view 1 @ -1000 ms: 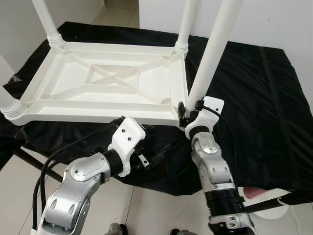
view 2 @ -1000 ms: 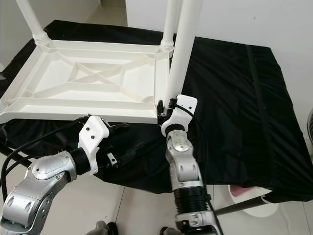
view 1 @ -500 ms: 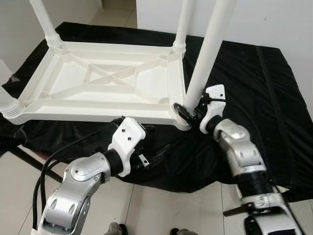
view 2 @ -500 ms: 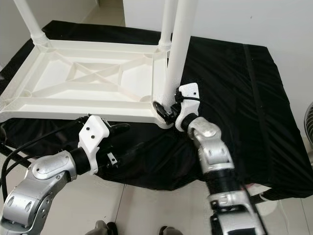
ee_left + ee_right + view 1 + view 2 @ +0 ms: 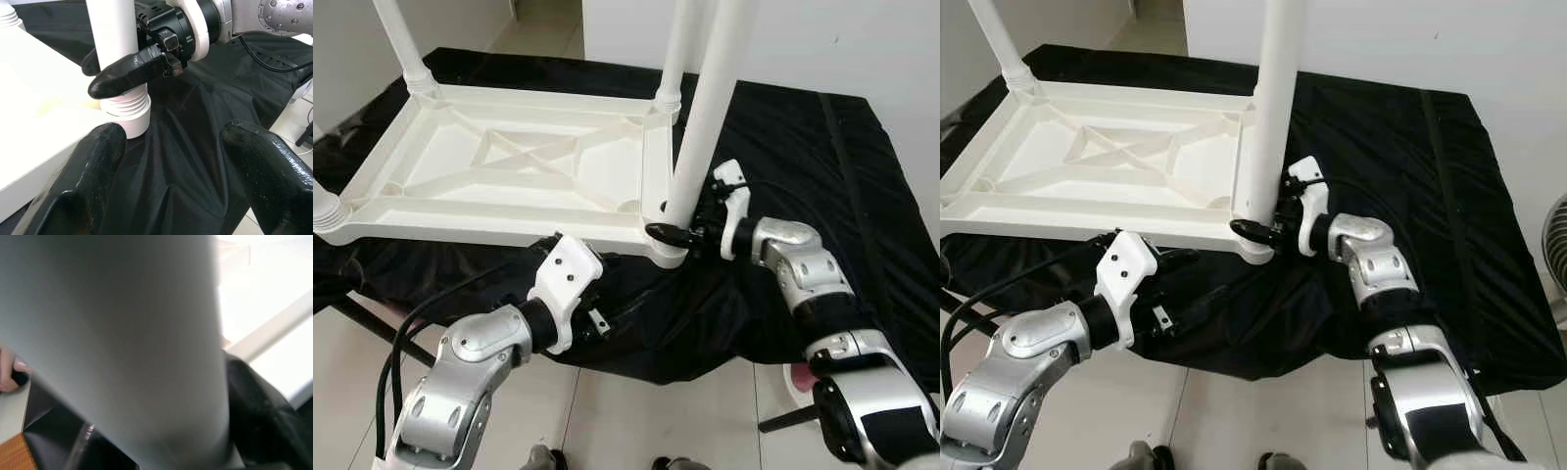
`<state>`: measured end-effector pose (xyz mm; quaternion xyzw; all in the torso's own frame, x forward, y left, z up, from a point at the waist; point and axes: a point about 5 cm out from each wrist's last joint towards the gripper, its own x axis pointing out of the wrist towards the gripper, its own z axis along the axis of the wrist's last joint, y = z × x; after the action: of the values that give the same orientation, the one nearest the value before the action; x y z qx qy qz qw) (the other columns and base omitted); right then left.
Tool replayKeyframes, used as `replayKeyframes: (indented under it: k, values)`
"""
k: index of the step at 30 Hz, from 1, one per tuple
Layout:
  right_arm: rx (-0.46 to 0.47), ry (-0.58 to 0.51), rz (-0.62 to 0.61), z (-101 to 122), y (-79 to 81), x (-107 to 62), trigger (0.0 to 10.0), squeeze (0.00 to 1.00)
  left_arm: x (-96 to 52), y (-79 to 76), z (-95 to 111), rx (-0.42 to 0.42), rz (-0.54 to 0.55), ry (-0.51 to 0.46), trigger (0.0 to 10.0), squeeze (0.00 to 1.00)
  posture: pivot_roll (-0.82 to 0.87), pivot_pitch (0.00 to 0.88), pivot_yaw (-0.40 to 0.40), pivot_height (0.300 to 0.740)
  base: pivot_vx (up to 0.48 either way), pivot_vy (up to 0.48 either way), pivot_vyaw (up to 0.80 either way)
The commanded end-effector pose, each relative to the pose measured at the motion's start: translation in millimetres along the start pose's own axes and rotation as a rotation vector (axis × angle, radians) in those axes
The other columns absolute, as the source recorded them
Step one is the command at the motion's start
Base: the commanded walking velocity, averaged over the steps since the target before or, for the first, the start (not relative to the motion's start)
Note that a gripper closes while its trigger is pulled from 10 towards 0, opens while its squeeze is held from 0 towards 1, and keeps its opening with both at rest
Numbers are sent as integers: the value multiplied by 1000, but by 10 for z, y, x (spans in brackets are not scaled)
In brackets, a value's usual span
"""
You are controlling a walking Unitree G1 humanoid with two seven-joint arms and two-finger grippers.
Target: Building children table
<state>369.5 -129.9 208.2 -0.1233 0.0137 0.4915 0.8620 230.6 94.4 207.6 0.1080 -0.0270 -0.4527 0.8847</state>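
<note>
Lying upside down on the black cloth (image 5: 783, 147), the white tabletop (image 5: 509, 166) already carries legs at its other corners. At the tabletop's near right corner, the fourth leg (image 5: 700, 117) stands much as it did a second ago, so it looks seated in its socket. The right gripper (image 5: 680, 233), swung round to the leg's right side, clamps its base. Below the tabletop's near edge, the left gripper (image 5: 171, 161) waits, fingers wide apart.

Black cloth (image 5: 803, 137) draped over its support — pale tiled floor (image 5: 636, 411) below.
</note>
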Motion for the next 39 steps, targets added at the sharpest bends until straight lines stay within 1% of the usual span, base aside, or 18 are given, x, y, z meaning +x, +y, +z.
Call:
replayKeyframes:
  k: [1,4,6,7,10,11,13,14,17,19,20,24,28,32,35,36,38,39]
  values:
    - [16,47,0,-110,41,50,0,0,-19,42,-2,3,85,10,10000,0,21,170,33,740,0,0,0]
    - [18,70,-25,-163,28,47,0,0,-23,40,-2,2,86,10,10000,0,17,172,33,740,0,0,0]
    - [42,104,-103,-271,20,24,0,0,-23,33,-7,0,86,10,10000,0,13,173,33,740,0,0,0]
    - [42,104,-103,-271,20,24,0,0,-23,33,-7,0,86,10,10000,0,13,173,33,740,0,0,0]
    - [87,133,-300,-408,-8,-28,0,0,-10,24,-8,-4,83,8,10000,0,4,176,31,740,0,0,0]
    - [87,133,-300,-408,-8,-28,0,0,-10,24,-8,-4,83,8,10000,0,4,176,31,740,0,0,0]
    - [127,135,-435,-468,-13,-60,0,0,-5,22,-8,-6,81,6,10000,0,-1,177,30,740,0,0,0]
    - [127,135,-435,-468,-13,-60,0,0,-5,22,-8,-6,81,6,10000,0,-1,177,30,740,0,0,0]
    - [248,152,-728,-592,8,-142,0,0,1,8,-14,-10,74,5,10000,0,-11,181,33,740,0,0,0]
    - [326,147,-949,-666,112,-200,0,0,7,2,-16,-14,67,5,10000,0,-13,180,34,740,0,0,0]
    - [326,147,-949,-666,112,-200,0,0,7,2,-16,-14,67,5,10000,0,-13,180,34,740,0,0,0]
    - [444,115,-1200,-673,316,-214,0,0,13,2,-17,-14,62,5,10000,0,-19,184,37,740,0,0,0]
    - [481,100,-1292,-624,385,-167,0,0,19,-6,-20,-16,58,5,10000,0,-20,183,37,740,0,0,0]
    - [496,58,-1330,-546,388,-111,0,0,24,-5,-18,-16,58,4,10000,0,-15,183,36,740,0,0,0]
    - [463,39,-1326,-435,388,-70,0,0,21,-3,-17,-16,60,4,10000,0,-15,182,34,740,0,0,0]
    - [411,23,-1261,-348,396,-14,10000,0,16,-4,-19,-16,62,5,10000,0,-14,184,34,740,0,0,0]
    - [395,14,-1224,-322,403,16,10000,0,15,-5,-20,-16,62,5,10000,0,-14,184,34,740,0,0,0]
    - [382,-10,-1167,-291,415,47,10000,1000,15,-5,-21,-16,63,6,10000,0,-16,184,32,740,0,0,0]
